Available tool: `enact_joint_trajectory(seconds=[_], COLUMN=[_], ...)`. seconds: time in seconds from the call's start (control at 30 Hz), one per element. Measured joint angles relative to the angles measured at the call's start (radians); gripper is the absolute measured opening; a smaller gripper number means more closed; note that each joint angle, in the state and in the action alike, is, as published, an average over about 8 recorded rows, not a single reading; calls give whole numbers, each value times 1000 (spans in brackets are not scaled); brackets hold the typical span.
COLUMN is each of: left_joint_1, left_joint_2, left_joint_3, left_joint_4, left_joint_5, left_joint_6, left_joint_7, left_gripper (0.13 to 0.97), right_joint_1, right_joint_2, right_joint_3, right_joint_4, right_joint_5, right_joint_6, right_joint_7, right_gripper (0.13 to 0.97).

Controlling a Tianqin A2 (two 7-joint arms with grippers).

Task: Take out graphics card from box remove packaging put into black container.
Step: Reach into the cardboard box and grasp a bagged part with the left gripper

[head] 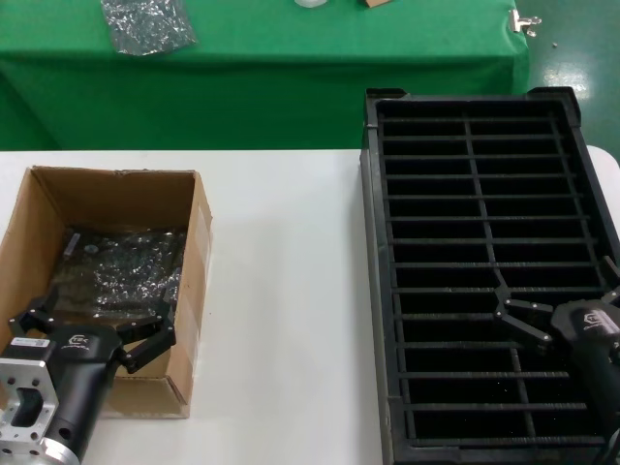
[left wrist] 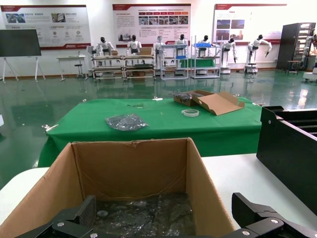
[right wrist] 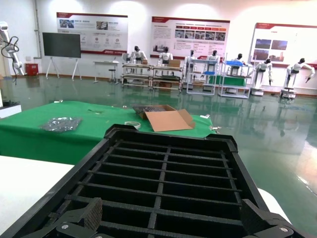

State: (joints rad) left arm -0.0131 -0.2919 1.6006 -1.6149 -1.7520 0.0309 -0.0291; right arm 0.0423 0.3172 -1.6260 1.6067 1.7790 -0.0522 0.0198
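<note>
I see my left gripper (head: 102, 325) spread wide over the near end of the box (head: 44, 208), above the bagged card (head: 121, 262) inside. My right gripper (head: 552, 315) hovers wide open over the black tray (head: 373, 291).

The box (head: 39, 208) is plain brown cardboard, paler along its folded edges. Inside it the packaging (head: 121, 262) is silvery-grey and shiny, mottled with wrinkles over a darker shape. The tabletop (head: 281, 291) is plain white. The black container (head: 387, 291) is matt black throughout, its thin ribs making a regular grid. Both claws, left (head: 102, 325) and right (head: 557, 305), are black. Beyond, a green cloth (head: 320, 68) carries a smaller, crinkled silvery-grey bag (head: 145, 24).
</note>
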Motion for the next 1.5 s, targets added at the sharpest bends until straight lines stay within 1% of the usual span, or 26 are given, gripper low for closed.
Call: enact_joint_trajectory(seconds=[0.3,0.43,0.53,0.57,0.63,0.7,0.77,0.83,0.9,1.0,1.07,1.17,1.27,1.4,1.5], left_joint_1=[0,-4,-17,-26,-50,-81,-121,-166,-215,-293,-347,-422,-490,-558,-595], left_joint_2=[0,-8,-31,-44,-79,-122,-169,-216,-258,-307,-331,-356,-366,-359,-350], left_joint_3=[0,-5,-10,-12,-9,0,14,33,53,83,108,155,212,284,327], left_joint_4=[0,-3,-5,-5,1,12,30,54,85,142,187,258,336,430,485], left_joint_5=[0,3,17,25,51,90,144,211,287,404,473,559,617,656,675], left_joint_6=[0,8,25,34,59,89,125,164,204,265,305,360,403,439,464], left_joint_7=[0,5,30,47,92,138,177,197,203,207,217,245,295,371,410], left_gripper=[966,966,966,966,966,966,966,966,966,966,966,966,966,966,966], right_joint_1=[0,0,0,0,0,0,0,0,0,0,0,0,0,0,0], right_joint_2=[0,0,0,0,0,0,0,0,0,0,0,0,0,0,0], right_joint_3=[0,0,0,0,0,0,0,0,0,0,0,0,0,0,0], right_joint_4=[0,0,0,0,0,0,0,0,0,0,0,0,0,0,0], right_joint_5=[0,0,0,0,0,0,0,0,0,0,0,0,0,0,0], right_joint_6=[0,0,0,0,0,0,0,0,0,0,0,0,0,0,0], right_joint_7=[0,0,0,0,0,0,0,0,0,0,0,0,0,0,0], right_gripper=[966,966,966,966,966,966,966,966,966,966,966,966,966,966,966])
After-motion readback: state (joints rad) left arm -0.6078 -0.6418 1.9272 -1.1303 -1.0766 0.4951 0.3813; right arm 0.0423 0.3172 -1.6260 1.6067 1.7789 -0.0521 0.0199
